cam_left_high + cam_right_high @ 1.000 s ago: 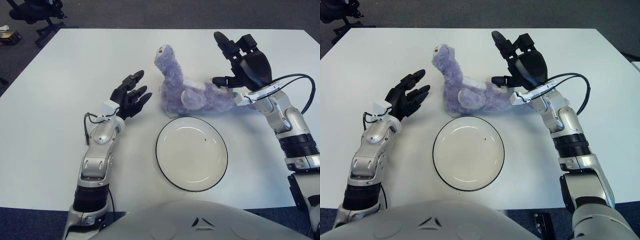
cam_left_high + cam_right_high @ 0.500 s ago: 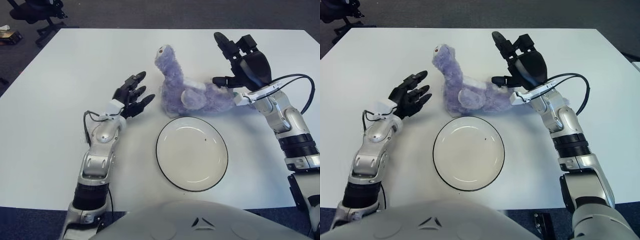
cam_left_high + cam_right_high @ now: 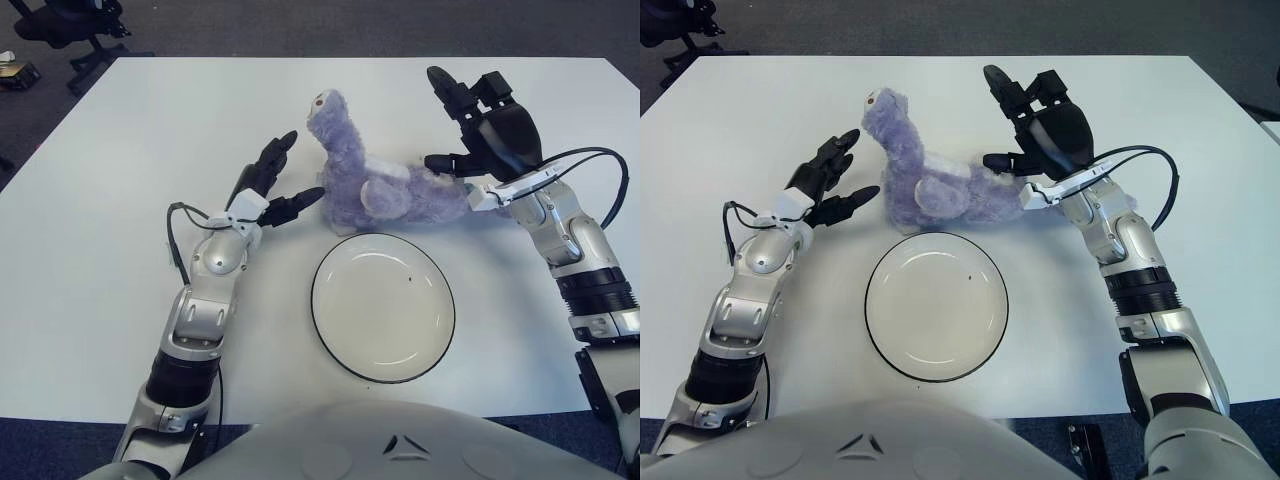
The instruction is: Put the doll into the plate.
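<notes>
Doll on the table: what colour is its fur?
Pale purple doll, clearest in the left eye view.

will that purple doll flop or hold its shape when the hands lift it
The doll looks plush, so it will probably sag and weigh little. Its raised neck may droop. The left hand and right hand flank it, fingers open.

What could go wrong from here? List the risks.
1. The left hand has spread fingers right beside the purple doll without holding it; closing may shove it away.
2. The open right hand at the doll's other end could mistime a two-handed lift.
3. The limp doll may drape over the plate rim.
</notes>
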Tool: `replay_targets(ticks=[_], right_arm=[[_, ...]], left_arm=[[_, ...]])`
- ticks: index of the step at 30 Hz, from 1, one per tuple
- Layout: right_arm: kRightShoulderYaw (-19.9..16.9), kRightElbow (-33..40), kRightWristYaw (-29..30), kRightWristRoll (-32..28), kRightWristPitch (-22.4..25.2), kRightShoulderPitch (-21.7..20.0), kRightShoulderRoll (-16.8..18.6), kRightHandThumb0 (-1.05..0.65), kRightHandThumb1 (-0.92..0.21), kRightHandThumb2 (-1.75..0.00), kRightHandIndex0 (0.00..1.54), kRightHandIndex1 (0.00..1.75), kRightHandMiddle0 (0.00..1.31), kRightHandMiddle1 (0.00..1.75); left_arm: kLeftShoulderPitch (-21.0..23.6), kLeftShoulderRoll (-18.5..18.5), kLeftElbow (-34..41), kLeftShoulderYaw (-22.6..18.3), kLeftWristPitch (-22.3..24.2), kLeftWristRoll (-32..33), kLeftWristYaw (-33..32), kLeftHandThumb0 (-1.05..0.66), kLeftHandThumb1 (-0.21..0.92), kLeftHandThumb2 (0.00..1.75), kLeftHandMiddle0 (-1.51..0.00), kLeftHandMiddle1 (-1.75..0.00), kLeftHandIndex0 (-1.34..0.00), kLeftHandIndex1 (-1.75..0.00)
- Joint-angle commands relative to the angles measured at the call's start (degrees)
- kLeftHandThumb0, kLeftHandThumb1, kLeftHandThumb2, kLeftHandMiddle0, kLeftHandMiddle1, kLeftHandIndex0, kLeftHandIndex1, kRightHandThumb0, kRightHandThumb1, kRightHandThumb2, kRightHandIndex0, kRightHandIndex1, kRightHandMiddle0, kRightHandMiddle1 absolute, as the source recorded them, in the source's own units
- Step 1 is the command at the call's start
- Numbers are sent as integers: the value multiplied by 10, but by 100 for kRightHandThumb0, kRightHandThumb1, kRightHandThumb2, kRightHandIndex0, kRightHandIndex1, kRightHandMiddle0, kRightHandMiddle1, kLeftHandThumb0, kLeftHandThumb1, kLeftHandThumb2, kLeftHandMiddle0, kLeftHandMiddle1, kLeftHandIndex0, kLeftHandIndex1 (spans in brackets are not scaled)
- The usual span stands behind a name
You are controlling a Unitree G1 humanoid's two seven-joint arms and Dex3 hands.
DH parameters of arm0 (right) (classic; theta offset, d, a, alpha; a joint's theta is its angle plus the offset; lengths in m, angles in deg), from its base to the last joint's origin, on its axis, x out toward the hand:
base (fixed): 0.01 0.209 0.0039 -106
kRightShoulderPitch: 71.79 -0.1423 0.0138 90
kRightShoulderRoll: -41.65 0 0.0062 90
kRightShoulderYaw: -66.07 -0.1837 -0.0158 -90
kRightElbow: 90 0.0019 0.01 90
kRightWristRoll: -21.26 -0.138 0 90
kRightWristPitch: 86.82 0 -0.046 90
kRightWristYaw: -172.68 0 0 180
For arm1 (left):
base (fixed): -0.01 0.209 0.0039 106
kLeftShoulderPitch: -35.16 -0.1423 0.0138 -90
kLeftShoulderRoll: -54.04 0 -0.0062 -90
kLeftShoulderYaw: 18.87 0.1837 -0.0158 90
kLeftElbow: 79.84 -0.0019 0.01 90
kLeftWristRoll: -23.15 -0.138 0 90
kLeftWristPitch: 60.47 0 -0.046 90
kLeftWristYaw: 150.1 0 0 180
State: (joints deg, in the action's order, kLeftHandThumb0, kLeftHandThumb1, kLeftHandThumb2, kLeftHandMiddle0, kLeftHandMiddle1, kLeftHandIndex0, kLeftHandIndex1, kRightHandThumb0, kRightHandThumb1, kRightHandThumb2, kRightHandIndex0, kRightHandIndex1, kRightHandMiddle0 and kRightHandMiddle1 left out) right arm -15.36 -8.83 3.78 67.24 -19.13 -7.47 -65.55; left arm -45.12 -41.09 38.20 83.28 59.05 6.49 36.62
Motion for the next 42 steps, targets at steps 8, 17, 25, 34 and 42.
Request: replay_targets(ticks=[8, 17, 25, 34, 42], right_arm=[[-3, 18, -23, -18, 10, 0, -3, -90, -92, -79, 0, 0, 7, 3], [-5, 37, -48, -25, 25, 6, -1, -90, -92, -78, 0, 0, 7, 3], [-4, 53, -64, -28, 42, 10, 0, -90, -92, -77, 0, 0, 7, 3], [-4, 62, -72, -29, 54, 15, 2, -89, -92, -75, 0, 0, 7, 3], [-6, 71, -83, -33, 63, 20, 1, -89, -92, -74, 0, 0, 8, 4]], left_arm=[[80, -10, -58, 5, -31, -9, -1, -84, 92, 6, -24, -1, -19, -8], [113, -15, -78, -5, -37, 15, 16, -86, 92, 5, -23, 0, -18, -7], [116, -28, -115, -12, -105, 33, -1, -88, 92, 5, -22, 0, -16, -6], [113, -57, -221, -27, -283, 71, -24, -83, 91, 1, -24, 0, -24, -9], [127, -62, -284, -33, -353, 93, -11, -79, 89, 0, -24, 0, -29, -12]])
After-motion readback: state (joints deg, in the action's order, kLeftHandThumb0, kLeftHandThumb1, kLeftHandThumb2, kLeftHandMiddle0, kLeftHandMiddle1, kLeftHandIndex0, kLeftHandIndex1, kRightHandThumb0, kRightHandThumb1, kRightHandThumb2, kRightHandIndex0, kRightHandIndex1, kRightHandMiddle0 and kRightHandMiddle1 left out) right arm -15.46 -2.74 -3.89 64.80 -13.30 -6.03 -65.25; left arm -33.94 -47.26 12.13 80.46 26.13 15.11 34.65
